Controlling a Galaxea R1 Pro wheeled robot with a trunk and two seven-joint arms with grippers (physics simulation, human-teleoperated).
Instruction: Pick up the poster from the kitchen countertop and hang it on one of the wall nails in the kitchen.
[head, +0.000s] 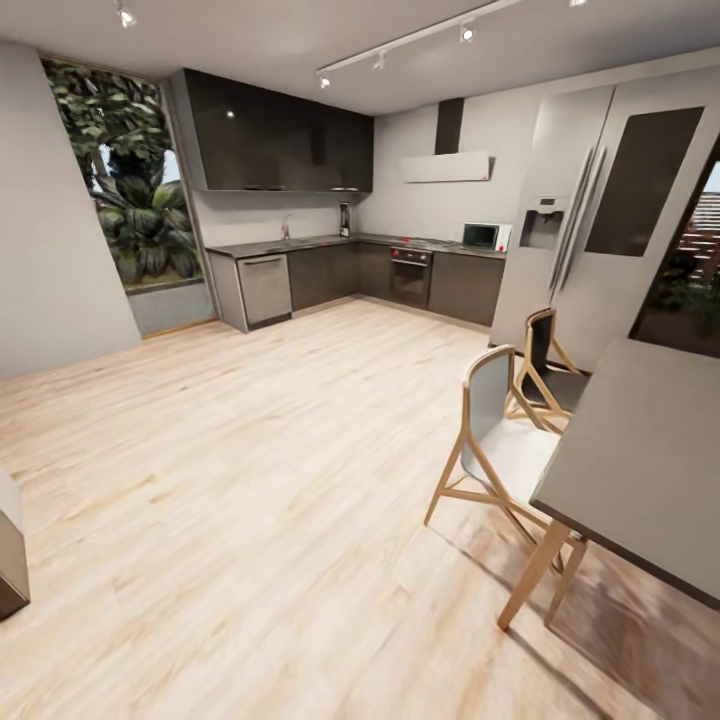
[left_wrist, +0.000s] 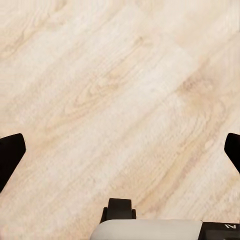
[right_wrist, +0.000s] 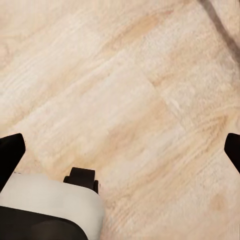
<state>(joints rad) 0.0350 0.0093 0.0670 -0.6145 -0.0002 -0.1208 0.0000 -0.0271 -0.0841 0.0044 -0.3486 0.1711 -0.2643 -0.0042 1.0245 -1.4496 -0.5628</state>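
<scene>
Floor planks (head: 250, 520) nearest, bare wood. Both grippers, left (left_wrist: 120, 150) and right (right_wrist: 120, 145), hang over floor w/ jaws spread wide, holding nothing. Step, by my read: approach phase. Kitchen countertop (head: 300, 243) far across room; poster too small to tell there. Next: drive fwd-left. Table (head: 650, 470) + chairs (head: 500, 440) crowd near right; left side open.

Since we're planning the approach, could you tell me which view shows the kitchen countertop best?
The head view: the kitchen countertop runs along the far wall above dark cabinets. Both wrist views look down at the wood floor instead.
</scene>
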